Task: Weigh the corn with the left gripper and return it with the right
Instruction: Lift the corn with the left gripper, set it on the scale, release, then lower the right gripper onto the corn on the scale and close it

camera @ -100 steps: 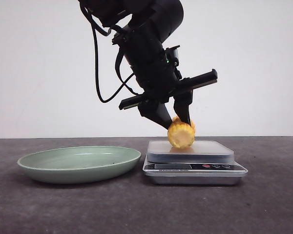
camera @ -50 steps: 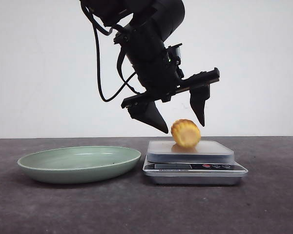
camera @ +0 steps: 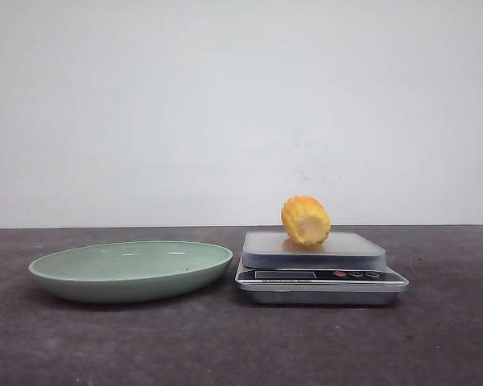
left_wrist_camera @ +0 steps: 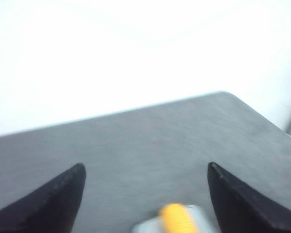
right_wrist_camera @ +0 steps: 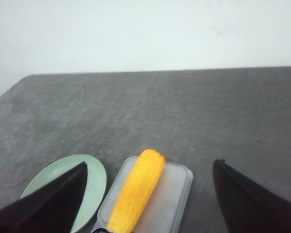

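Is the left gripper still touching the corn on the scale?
Apart. In the left wrist view the left gripper is open, and the corn lies clear of both fingers. The front view shows the corn alone on the scale, no arm near.

We see a dark grey table (camera: 435, 338) bearing a scale (camera: 322, 277), with a green plate (camera: 129, 272) just left of it.

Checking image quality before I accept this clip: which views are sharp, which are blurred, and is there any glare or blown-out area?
Front view: sharp, evenly lit, with soft shadows under the plate and scale. Left wrist view: blurred throughout; the corn is a smear, the wall overexposed to white. Right wrist view: mostly sharp; corn and table texture read clearly, and the dark fingers show no detail.
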